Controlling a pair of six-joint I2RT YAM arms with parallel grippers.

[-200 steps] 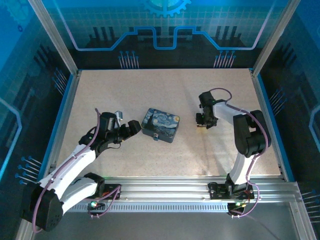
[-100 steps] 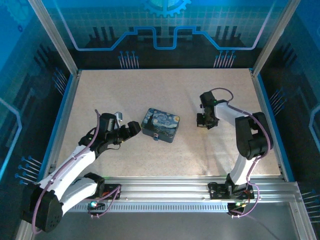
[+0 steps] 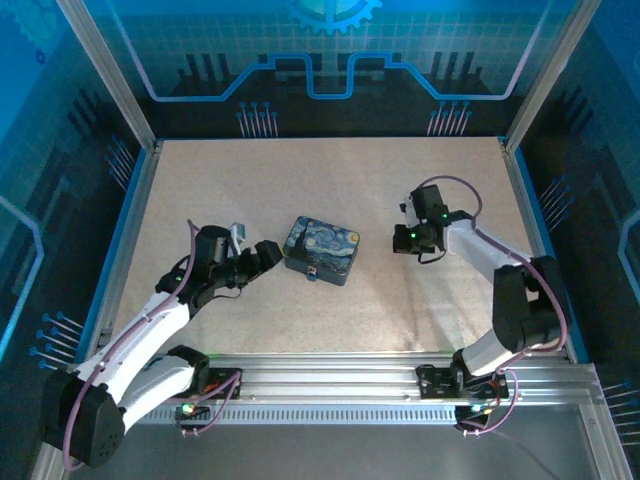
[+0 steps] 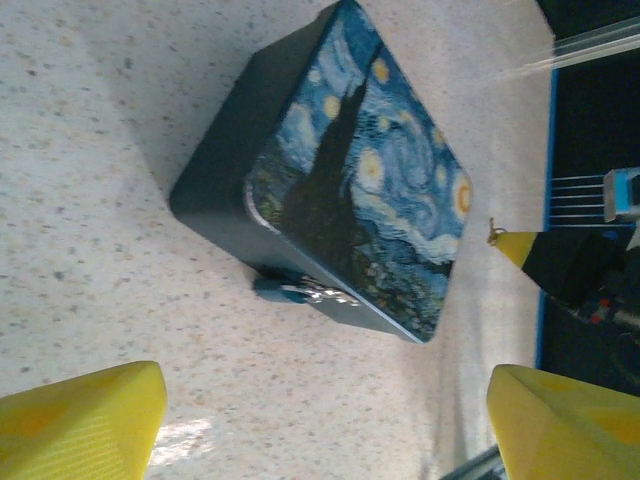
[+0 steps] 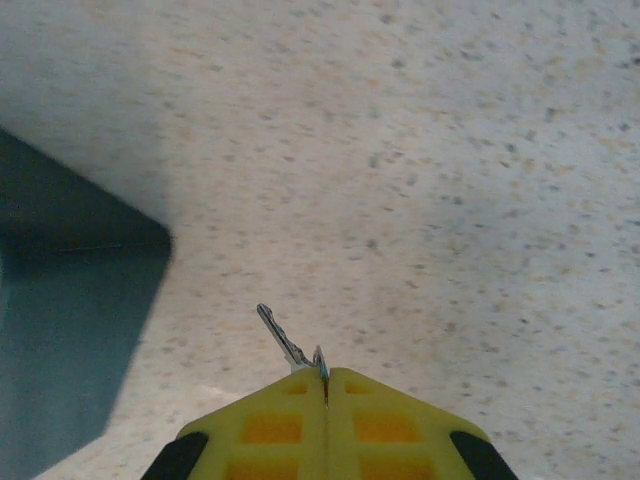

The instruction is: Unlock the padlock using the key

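Ahead of left gripper (image 4: 325, 405) — jaws wide, empty — tin (image 4: 370, 190), padlock (image 4: 295, 291) against its side wall. Right gripper (image 5: 325, 385) jaws pinched shut on key (image 5: 285, 343), over worktop (image 5: 450, 150).

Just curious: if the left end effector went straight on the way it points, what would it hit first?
Most likely the painted tin, perhaps at the small blue padlock on its near side; depth is unclear.

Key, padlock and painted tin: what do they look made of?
Key: thin bare metal, silvery glint along its blade. Padlock: blue body, probably painted metal or plastic, with a shiny metal part. Painted tin: seemingly sheet metal, glossy printed lid, dark plain sides.
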